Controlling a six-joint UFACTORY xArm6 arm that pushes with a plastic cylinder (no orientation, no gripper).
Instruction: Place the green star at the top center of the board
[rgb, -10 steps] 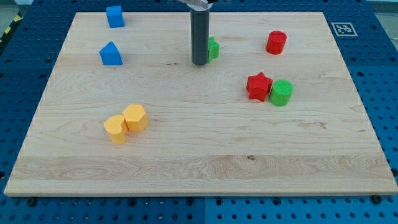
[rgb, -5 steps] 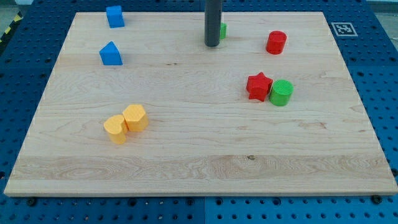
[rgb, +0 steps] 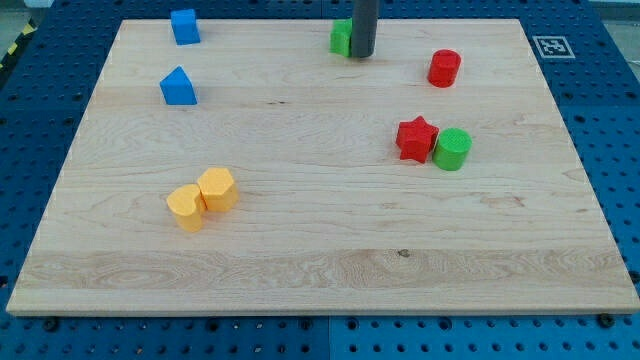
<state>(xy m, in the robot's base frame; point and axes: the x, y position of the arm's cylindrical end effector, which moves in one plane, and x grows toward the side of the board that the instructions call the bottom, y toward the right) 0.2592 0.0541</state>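
At the view's top centre | my tip (rgb: 361, 55) touches green star (rgb: 341, 37) on its right | no jaws, nothing held | star has moved up a short way | placement nearly complete

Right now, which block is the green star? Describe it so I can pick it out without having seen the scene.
Look along the top edge of the wooden board, near its middle. My tip stands there, and the green star peeks out on its left side, partly hidden. The other green block is a cylinder beside the red star.

Red star (rgb: 416, 137) touching green cylinder (rgb: 452, 148)
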